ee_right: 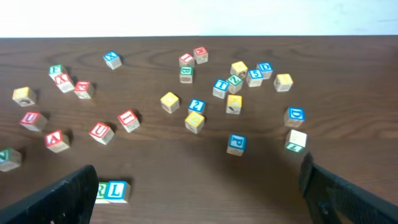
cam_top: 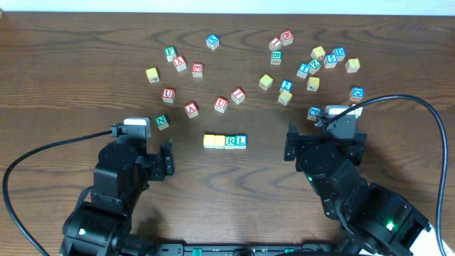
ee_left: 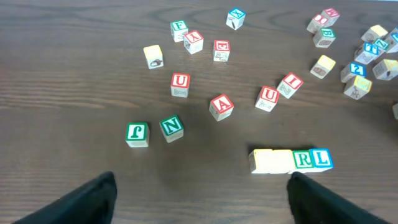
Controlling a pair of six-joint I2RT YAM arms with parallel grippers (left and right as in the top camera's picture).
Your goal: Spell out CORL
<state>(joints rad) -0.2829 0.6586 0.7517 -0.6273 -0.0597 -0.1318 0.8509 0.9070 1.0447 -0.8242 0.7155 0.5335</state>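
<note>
The 4 small wooden letter cubes of CORL sat in 1 straight row at the middle of the dark wooden table, each touching the next. From my left they were 2 yellow-faced cubes, then the green R cube, then the blue L cube. I could read the R and the L. The yellow faces were too pale to read, so I could not confirm the C and the O. Judging by the order and the tidy line, I took the word as spelled, with nothing left to place.

My left claw hung well above bare wood, its fingers spread wide and holding nothing. The row lay just ahead, close by its right finger. My right claw was spread just as wide and also empty, and the L end of the row peeked out beside its left finger. Both arms sat folded near the front edge, 1 on each side of the row and apart from it.

Beyond the row, the spare letter cubes lay scattered across the far half of the table. A green J cube lay nearest my left claw.
</note>
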